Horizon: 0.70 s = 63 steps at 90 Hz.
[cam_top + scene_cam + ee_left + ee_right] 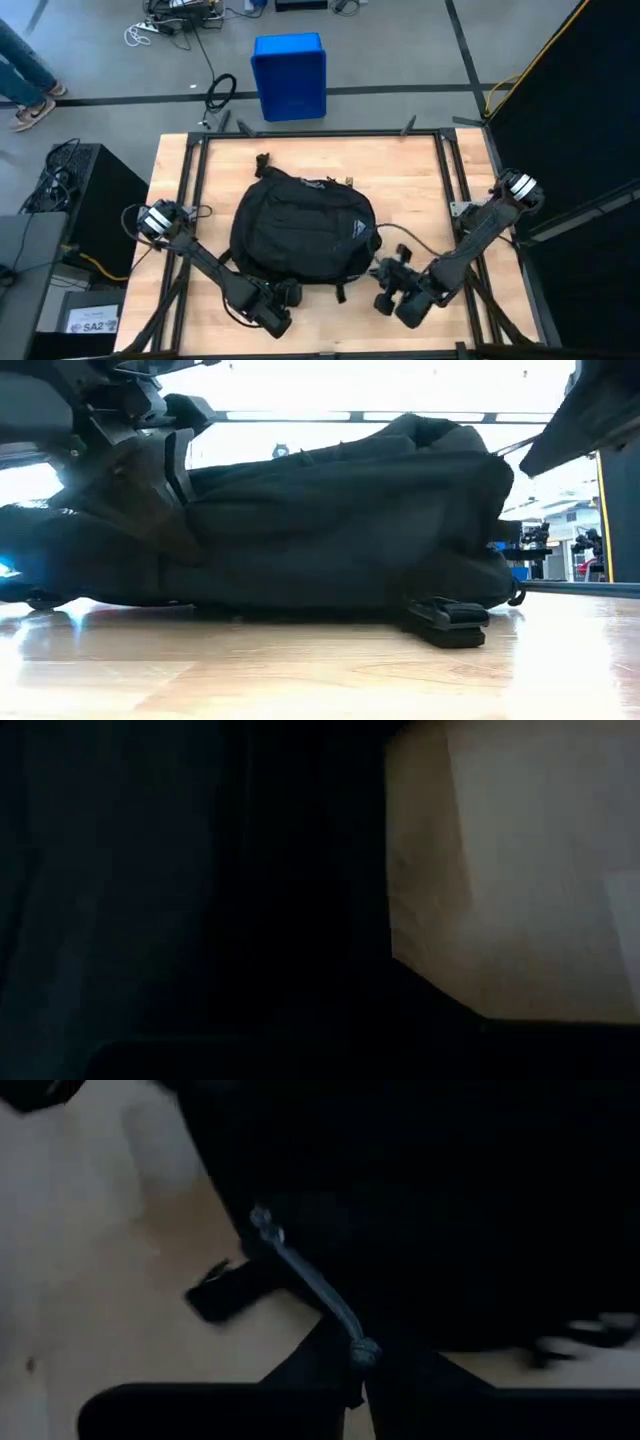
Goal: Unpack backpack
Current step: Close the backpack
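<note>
I find the large black soft fabric backpack lying flat at the middle of the light wooden table, zippers closed. The left gripper sits against its near left edge; I cannot tell its finger state. The right gripper is at the near right corner, fingers pinched on a grey zipper cord.

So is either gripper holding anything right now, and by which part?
The right gripper pinches a grey zipper pull cord on the backpack. The left gripper is at the backpack's near edge; any hold cannot be told.
</note>
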Each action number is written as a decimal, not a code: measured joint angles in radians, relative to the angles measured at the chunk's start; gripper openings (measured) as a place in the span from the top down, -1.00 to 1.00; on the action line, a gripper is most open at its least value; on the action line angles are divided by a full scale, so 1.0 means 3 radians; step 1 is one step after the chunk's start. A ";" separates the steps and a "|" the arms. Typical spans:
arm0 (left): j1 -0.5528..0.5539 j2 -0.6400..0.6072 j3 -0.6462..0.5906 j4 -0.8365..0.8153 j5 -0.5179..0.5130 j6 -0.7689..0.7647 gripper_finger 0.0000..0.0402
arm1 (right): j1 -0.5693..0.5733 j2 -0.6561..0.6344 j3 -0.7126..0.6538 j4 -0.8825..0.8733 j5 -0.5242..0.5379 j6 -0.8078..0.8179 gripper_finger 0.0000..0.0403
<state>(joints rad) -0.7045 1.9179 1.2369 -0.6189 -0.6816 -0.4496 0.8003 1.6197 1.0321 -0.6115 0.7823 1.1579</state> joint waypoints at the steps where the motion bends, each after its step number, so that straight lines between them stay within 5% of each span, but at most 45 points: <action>1: -0.0003 0.0000 0.0000 0.0000 0.0001 0.0000 1.00 | 0.0010 -0.0022 0.0000 -0.0050 0.0019 0.0032 1.00; 17: -0.0041 -0.0014 -0.0009 -0.0027 0.0096 0.0050 1.00 | 0.0050 -0.0240 -0.0001 -0.0812 0.0206 0.0469 1.00; 40: -0.0056 -0.0041 -0.0018 0.0164 -0.0030 0.0147 0.97 | -0.0013 -0.0178 -0.0003 -0.0514 0.0158 0.0278 1.00; 63: -0.0099 -0.0198 0.0150 0.0424 -0.0073 0.0613 0.55 | -0.0016 -0.0177 -0.0003 -0.0420 0.0120 0.0211 1.00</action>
<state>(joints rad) -0.7341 1.8585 1.2818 -0.4918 -0.7036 -0.2656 0.7954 1.5665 1.0313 -0.7376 0.8183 1.2211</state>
